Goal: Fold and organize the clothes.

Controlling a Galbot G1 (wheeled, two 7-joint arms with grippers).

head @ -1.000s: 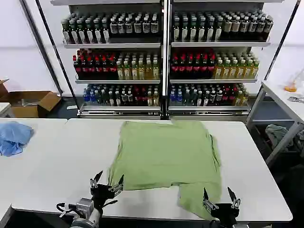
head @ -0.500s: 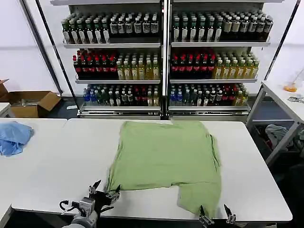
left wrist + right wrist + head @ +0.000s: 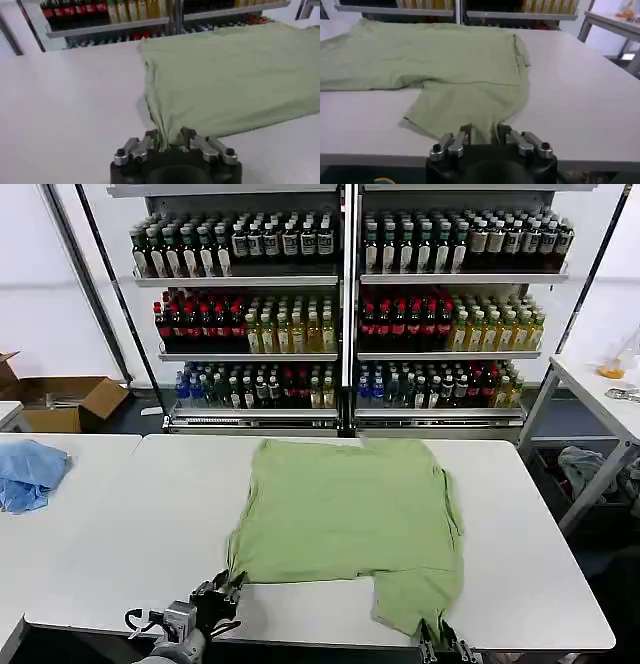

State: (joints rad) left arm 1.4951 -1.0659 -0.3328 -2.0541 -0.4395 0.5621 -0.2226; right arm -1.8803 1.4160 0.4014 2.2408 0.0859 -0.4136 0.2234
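White table (image 3: 120, 524), bottle shelves (image 3: 345, 304) behind, shirt (image 3: 350, 514) spread flat across its middle. Since earlier, closed in and now pinching the shirt's near edge: left gripper (image 3: 218, 596) at its near-left corner, right gripper (image 3: 443, 644) at its near-right flap.

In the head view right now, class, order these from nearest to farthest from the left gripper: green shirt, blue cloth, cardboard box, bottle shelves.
1. Green shirt: its corner sits in the left gripper.
2. Blue cloth: left table.
3. Cardboard box: floor, far left.
4. Bottle shelves: behind the table.
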